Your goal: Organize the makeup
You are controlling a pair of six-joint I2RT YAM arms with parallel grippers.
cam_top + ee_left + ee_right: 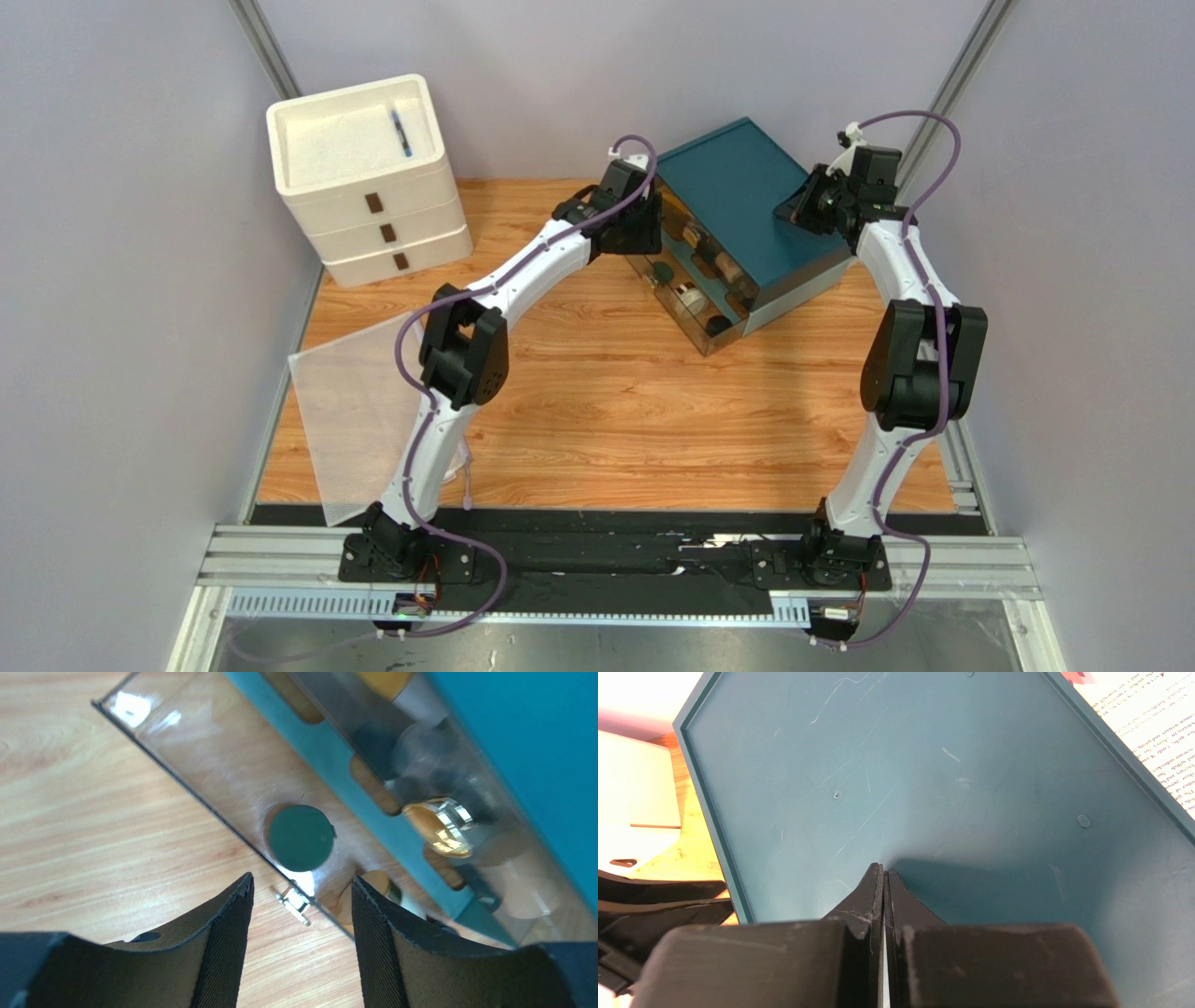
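Observation:
The makeup sits inside a teal organizer box (744,196) with a clear front panel (210,763). In the left wrist view I see a dark green round compact (300,838), a gold-lidded jar (439,826) and a beige item (368,896) behind the clear panel. My left gripper (302,880) is open and empty, just above the table at the panel's lower edge, with a small metal latch (295,904) between its fingertips. My right gripper (884,871) is shut and empty, its tips resting on the box's teal top (948,777).
A white three-drawer unit (368,175) stands at the back left with a blue pen (403,133) on its top tray. A clear plastic sheet (358,406) lies at the table's left edge. Grey walls enclose the table.

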